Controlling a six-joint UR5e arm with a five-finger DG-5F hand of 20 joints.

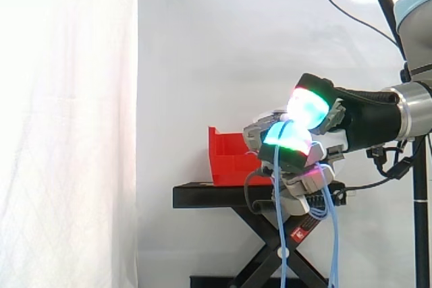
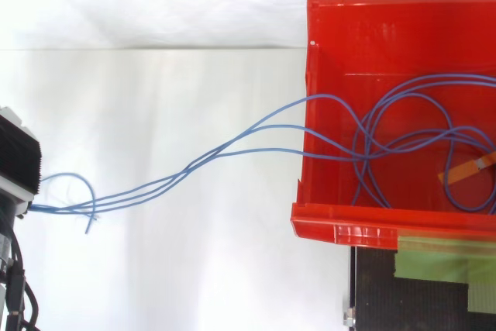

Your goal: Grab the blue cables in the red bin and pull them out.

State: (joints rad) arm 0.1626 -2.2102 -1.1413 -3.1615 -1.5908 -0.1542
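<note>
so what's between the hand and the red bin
The blue cables alone: in the top view they stretch from the hand across bare white ground into the red bin.

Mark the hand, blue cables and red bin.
hand (image 1: 307,107): side view, on a glowing fingertip pad.
blue cables (image 2: 182,174): top view, where the strands bunch outside the bin.
red bin (image 2: 341,230): top view, on its front rim.
</note>
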